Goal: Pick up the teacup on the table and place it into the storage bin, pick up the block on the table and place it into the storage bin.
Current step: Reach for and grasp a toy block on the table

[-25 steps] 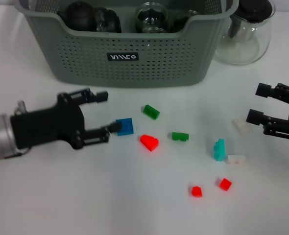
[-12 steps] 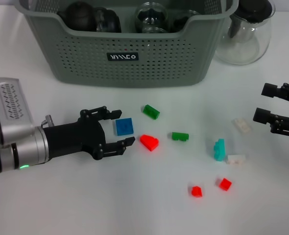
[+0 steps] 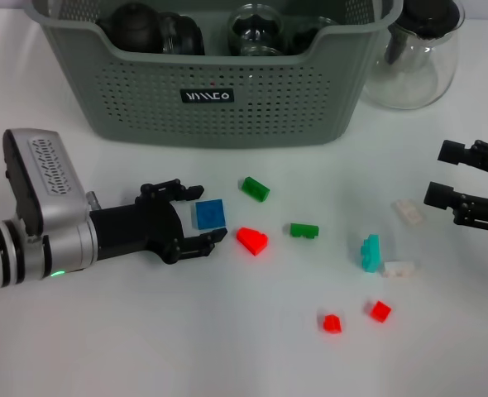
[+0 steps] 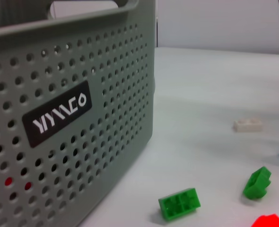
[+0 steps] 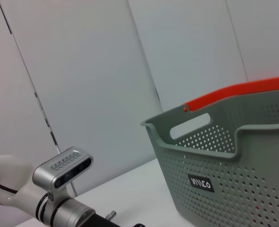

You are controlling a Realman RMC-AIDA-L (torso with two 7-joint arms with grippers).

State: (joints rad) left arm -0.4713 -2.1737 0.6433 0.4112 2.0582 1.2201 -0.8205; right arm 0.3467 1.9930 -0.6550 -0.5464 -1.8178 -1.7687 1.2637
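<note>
My left gripper (image 3: 193, 216) is spread wide around the blue block (image 3: 210, 214), which lies flat between my fingertips on the table, just near of the storage bin (image 3: 136, 91). My right gripper (image 3: 449, 175), also open, hovers far off at the right.

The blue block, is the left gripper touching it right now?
Cannot tell. In the head view the open left gripper straddles the blue block, its fingertips at the block's near edge, but neither contact nor a gap shows plainly. The left wrist view misses both.
</note>
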